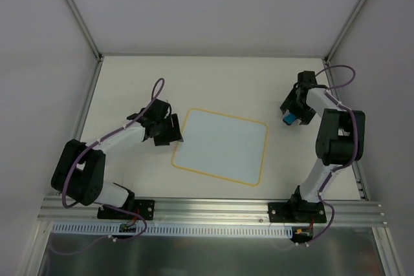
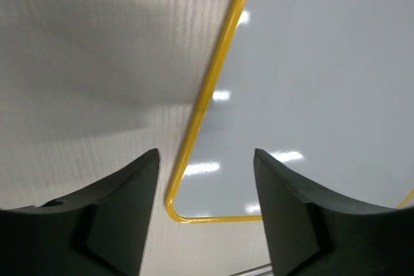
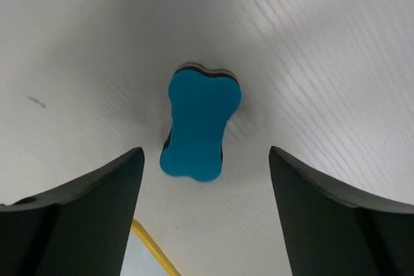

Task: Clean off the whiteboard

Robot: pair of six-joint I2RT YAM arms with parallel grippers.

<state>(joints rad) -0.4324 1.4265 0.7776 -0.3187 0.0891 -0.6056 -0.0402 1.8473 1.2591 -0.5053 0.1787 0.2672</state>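
Note:
The whiteboard (image 1: 220, 145), pale bluish-white with a thin yellow border, lies flat in the middle of the table and shows no writing. My left gripper (image 1: 169, 130) is open and empty at the board's left edge; the left wrist view shows the board's surface (image 2: 310, 82) and a rounded yellow corner between the jaws. The bright-blue eraser (image 1: 289, 119) lies on the table to the right of the board. My right gripper (image 1: 292, 109) is open and hovers over it; in the right wrist view the eraser (image 3: 199, 124) lies ahead of the jaws, untouched.
White walls with metal corner posts (image 1: 74, 11) enclose the table on three sides. An aluminium rail (image 1: 213, 210) with both arm bases runs along the near edge. A bit of the board's yellow border (image 3: 152, 247) shows in the right wrist view.

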